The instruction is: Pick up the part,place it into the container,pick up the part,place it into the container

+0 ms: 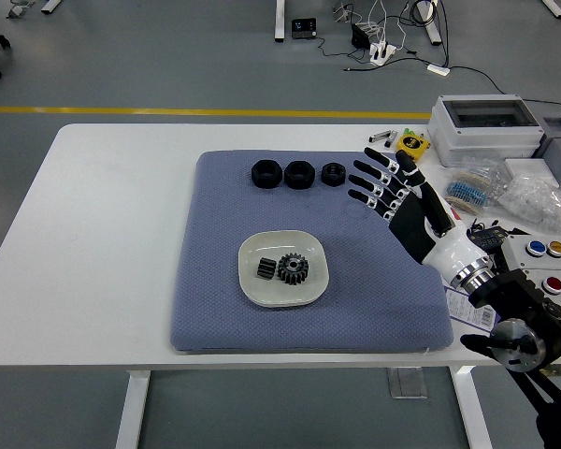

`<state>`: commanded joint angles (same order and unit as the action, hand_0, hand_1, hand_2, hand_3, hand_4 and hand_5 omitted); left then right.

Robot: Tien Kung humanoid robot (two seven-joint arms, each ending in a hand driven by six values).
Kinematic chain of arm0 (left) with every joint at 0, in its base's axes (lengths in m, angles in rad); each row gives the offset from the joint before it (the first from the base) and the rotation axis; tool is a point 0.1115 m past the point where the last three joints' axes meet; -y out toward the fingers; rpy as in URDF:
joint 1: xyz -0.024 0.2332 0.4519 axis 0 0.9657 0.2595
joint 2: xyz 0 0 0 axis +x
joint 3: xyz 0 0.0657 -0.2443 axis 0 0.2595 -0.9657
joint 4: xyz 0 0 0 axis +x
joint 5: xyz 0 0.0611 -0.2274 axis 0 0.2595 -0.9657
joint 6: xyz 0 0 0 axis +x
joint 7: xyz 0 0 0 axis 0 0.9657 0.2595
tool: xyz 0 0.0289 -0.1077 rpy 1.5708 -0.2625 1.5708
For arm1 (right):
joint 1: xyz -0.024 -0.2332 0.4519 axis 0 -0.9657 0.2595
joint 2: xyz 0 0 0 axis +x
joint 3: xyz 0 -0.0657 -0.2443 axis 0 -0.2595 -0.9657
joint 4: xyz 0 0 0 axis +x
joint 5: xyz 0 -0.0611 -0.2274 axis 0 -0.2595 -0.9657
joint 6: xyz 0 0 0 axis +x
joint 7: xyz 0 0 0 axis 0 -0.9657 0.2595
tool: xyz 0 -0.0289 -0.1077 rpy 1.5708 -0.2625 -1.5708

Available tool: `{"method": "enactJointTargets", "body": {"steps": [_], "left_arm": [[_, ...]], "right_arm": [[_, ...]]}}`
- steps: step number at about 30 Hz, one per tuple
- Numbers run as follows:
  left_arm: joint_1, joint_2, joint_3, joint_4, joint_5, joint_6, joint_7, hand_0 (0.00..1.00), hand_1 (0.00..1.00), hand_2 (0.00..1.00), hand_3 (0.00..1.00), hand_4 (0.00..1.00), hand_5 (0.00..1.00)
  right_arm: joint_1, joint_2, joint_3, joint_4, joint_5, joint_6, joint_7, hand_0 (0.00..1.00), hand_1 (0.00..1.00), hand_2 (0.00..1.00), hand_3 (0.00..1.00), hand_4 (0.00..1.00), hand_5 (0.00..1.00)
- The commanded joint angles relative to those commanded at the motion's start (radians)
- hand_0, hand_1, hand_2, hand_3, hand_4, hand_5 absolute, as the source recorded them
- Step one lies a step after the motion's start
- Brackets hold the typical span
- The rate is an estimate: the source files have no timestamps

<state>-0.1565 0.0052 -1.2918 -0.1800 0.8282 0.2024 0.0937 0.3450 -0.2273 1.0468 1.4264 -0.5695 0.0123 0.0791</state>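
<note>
Three black parts lie in a row at the back of the blue-grey mat [224, 309]: a left one [265, 173], a middle one [299, 173] and a smaller right one [332, 173]. A white dish [310, 253] near the mat's middle holds a black gear [293, 269] and a small black part [266, 268]. My right hand [383, 187] hovers over the mat's right side, fingers spread and empty, to the right of the row of parts. The left arm is out of view.
At the table's right side stand a grey box [484, 120], a yellow tape measure [412, 145], plastic bags of small parts [538, 196] and a button box [547, 257]. A label card [475, 313] lies by the mat's right edge.
</note>
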Motion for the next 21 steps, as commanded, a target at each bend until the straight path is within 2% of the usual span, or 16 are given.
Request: {"method": "enactJointTargets", "body": {"steps": [15,21], "left_arm": [[0.013,0.012,0.020,0.000,-0.007,-0.008,0.000,0.711,0.640,0.667,0.578,0.622,0.755],[0.007,0.018,0.078,0.000,-0.053,-0.019,-0.006,0.711,0.641,0.669,0.578,0.620,0.751]], "right_arm": [[-0.056,0.008,0.052,0.034,-0.006,0.003,0.015,0.852,0.819,0.837,0.842,0.998,0.797],[-0.066,0.006,0.071,0.037,-0.008,0.001,0.021,0.845,0.814,0.834,0.838,0.998,0.794]]}}
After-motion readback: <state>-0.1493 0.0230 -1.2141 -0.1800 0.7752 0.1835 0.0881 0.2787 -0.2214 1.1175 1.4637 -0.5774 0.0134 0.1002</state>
